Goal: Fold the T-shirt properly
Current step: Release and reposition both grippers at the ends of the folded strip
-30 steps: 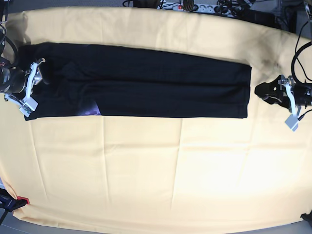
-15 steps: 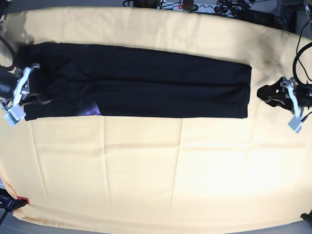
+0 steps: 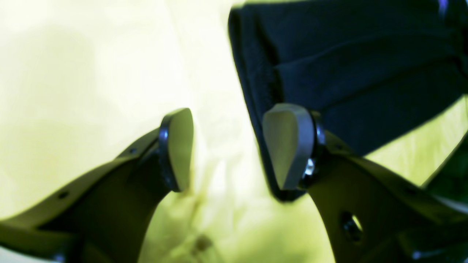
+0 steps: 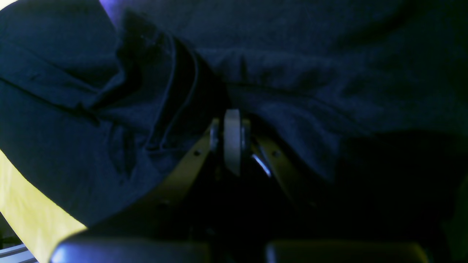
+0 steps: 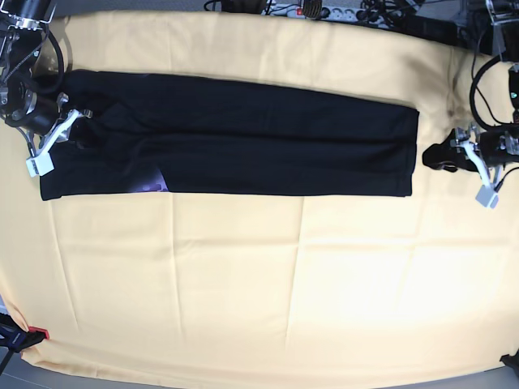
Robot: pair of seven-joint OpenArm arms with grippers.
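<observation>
My right gripper (image 4: 232,140) has its jaws pressed flat together at the centre of the right wrist view, pads meeting with no gap; black cloth bunches up all around the tips, but I cannot tell whether any fold is actually pinched between them. In the base view this gripper (image 5: 71,128) sits at the left end of the T-shirt (image 5: 235,138), over its rumpled edge.

My left gripper (image 3: 234,146) stands wide apart, nothing between the fingers. In the left wrist view one pad (image 3: 287,142) lies in front of the T-shirt's (image 3: 358,65) hemmed corner, the other over bare cloth. In the base view it (image 5: 434,156) sits at the right of the frame, just beside the shirt's right end.

The T-shirt lies as a long, narrow black band across the upper half of the base view, on the pale yellow tablecloth (image 5: 268,284). A small purple patch (image 5: 154,183) peeks out at its lower left edge.
</observation>
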